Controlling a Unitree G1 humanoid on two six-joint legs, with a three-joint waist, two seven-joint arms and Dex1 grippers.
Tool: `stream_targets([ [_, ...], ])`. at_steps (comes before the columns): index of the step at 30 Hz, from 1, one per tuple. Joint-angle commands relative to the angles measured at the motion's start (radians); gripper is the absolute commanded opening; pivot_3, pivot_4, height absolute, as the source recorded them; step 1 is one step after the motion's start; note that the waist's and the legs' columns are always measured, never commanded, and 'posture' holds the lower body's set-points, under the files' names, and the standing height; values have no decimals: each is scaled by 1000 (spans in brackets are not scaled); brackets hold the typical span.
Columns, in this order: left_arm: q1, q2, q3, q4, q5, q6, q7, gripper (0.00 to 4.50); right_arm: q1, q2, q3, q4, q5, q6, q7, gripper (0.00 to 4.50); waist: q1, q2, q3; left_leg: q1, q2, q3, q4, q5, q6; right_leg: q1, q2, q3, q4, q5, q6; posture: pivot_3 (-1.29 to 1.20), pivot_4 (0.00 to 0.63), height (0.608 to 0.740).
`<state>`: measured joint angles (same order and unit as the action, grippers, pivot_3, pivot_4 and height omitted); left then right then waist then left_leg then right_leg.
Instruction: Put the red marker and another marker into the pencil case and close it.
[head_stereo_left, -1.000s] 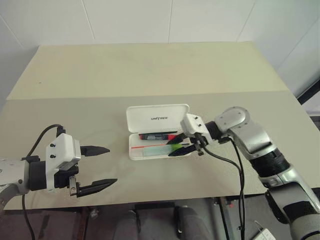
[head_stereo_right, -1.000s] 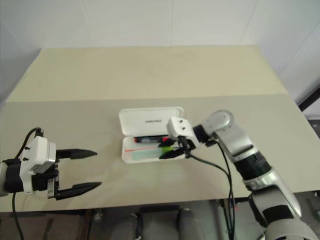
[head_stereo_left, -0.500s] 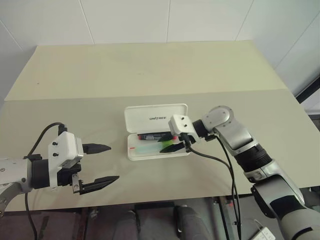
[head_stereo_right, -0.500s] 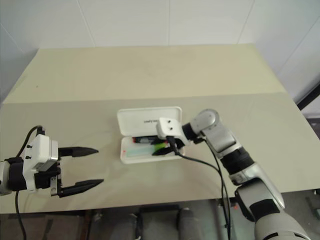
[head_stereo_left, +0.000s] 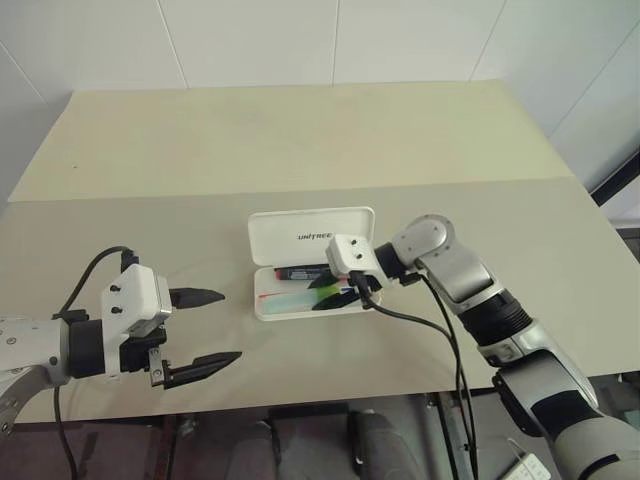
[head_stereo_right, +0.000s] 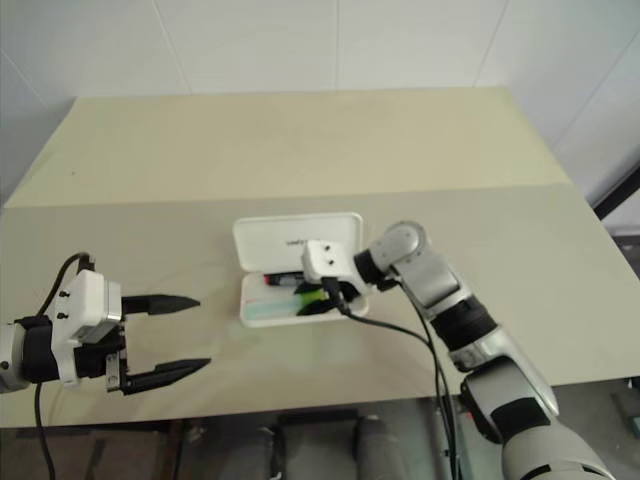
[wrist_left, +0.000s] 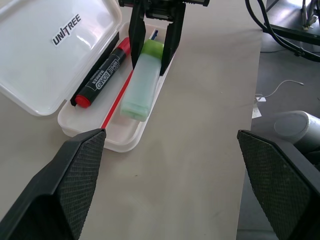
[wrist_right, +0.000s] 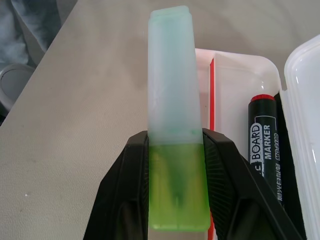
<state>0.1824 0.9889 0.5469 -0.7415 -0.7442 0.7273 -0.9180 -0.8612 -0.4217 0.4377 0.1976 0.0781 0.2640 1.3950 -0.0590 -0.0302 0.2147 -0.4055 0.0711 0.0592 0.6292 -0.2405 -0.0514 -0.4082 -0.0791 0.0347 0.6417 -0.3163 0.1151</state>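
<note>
In the open pencil case (wrist_left: 45, 60) on the surface (head_stereo_left: 300, 150) lie two markers: the red marker (wrist_left: 102, 67) by the hinge and the green marker (wrist_right: 172, 120), gripped at its cap by the right hand (head_stereo_left: 335, 290). The left hand (head_stereo_left: 205, 327) hovers well apart, spread wide and empty.

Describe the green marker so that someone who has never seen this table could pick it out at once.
Near the middle of the beige table lies an open white pencil case with UNITREE on its lid. The green marker is in its tray, between the right gripper's black fingers. Short, with a pale mint barrel and bright green cap, it differs from the slim black red marker beside it.
</note>
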Motion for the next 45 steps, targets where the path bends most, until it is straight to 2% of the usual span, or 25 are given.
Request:
stream_targets([
  [1,-9,-5,-1,-27,-12,-15,9,4500,-28,9,-2,-24,-3,0,-9,2457,0,0,0,0,0,0,0,0,0,0,0,0,0,0,0,0,150,740],
  [6,-15,-4,-7,-23,-11,-17,13,4500,-52,3,-26,0,3,-7,-8,4238,0,0,0,0,0,0,0,0,0,0,0,0,0,0,0,0,150,740],
  [7,-16,-4,-8,-21,-10,-18,13,4500,-59,-1,-35,2,10,-6,-4,4466,0,0,0,0,0,0,0,0,0,0,0,0,0,0,0,0,150,740],
  [12,-37,1,-24,-13,-10,-22,11,4500,-76,-53,-90,18,49,-26,33,4466,1,0,0,0,0,1,0,0,0,0,0,0,0,0,0,0,150,740],
  [17,-60,2,-36,-16,-22,-23,9,4500,-75,-258,-166,161,56,-105,146,4466,14,0,0,-1,0,1,0,0,1,0,0,0,-3,0,0,0,150,740],
  [21,-85,-5,-58,-15,-33,-25,13,4500,-110,-322,-159,381,-41,-197,63,4466,-2,0,0,-1,0,3,0,-1,1,0,0,2,-5,0,0,0,150,740],
  [25,-117,-5,-76,-7,-42,-22,20,4500,-160,-302,-167,550,-111,-231,-50,4466,-23,0,0,0,0,5,-1,-1,1,-1,1,4,-3,0,0,0,150,740],
  [29,-135,1,-88,0,-42,-22,24,4500,-177,-277,-170,637,-157,-234,-157,4466,-29,0,0,0,1,5,0,-1,0,-1,1,5,-3,1,1,0,150,740],
  [37,-118,1,-73,-8,-43,-16,23,4500,-140,-303,-181,631,-181,-185,-194,4466,-25,0,0,0,0,6,2,0,0,0,1,6,-3,2,3,0,150,740],
  [45,-112,-1,-84,2,-32,-27,23,4500,-56,-358,-219,484,-164,-22,-195,4466,-9,0,0,0,0,6,2,0,0,0,1,7,-4,3,3,0,150,740],
])
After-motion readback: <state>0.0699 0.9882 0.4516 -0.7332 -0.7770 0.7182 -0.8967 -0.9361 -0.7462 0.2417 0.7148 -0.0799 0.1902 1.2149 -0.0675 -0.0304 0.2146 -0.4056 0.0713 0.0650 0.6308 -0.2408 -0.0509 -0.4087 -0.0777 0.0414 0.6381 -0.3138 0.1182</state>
